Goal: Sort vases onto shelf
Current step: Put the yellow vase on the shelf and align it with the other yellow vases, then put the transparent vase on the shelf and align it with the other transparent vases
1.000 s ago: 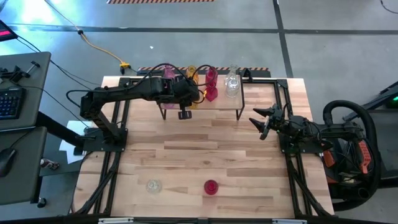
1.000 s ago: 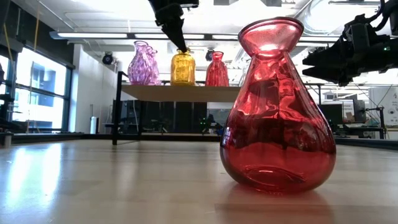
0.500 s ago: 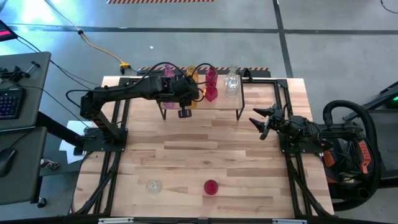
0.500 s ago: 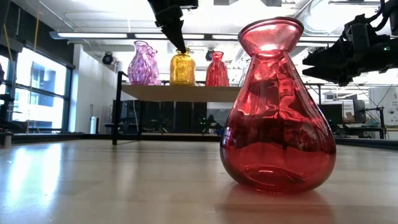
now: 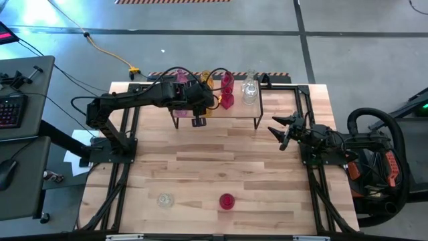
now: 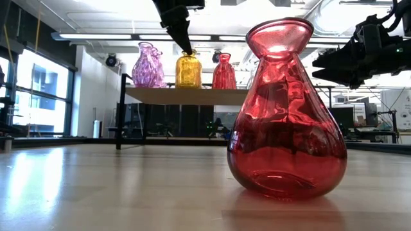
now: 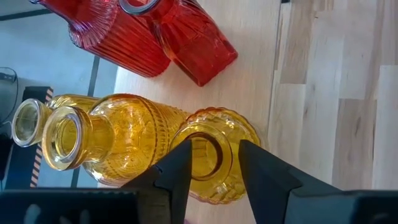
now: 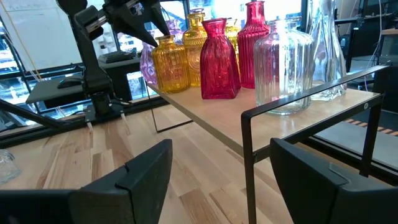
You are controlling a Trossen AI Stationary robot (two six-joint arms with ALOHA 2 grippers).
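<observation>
- High view: taking the shelf (image 5: pixel 221 112) as the marker, the left gripper (image 5: pixel 202 102) is over its left part, among the vases standing there. The right gripper (image 5: pixel 282 132) waits off the shelf's right end, well above the table. Two vases are not yet sorted: a red vase (image 5: pixel 227 201) and a clear vase (image 5: pixel 164 199), both well away from the shelf near the table's front edge. I'd judge the left arm slightly nearer the clear one, the right arm nearer the red one than the left.
- Low view: the red vase (image 6: pixel 287 115) stands upright, neck up, so any grasp has to come down on the neck from above. On the shelf (image 6: pixel 186 95) behind it stand a pink vase (image 6: pixel 148 65), an amber vase (image 6: pixel 189 69) and another red one. The left gripper (image 6: pixel 187 46) comes down onto the amber vase's mouth.
- Left wrist view: the left gripper (image 7: pixel 214 163) straddles the amber vase (image 7: pixel 214 152) at its rim, one finger either side, slightly parted; it looks like a release rather than a firm grip.
- Right wrist view: the right gripper (image 8: pixel 214 171) has its fingers wide apart and holds nothing, facing the shelf (image 8: pixel 267 109) and its row of vases.
</observation>
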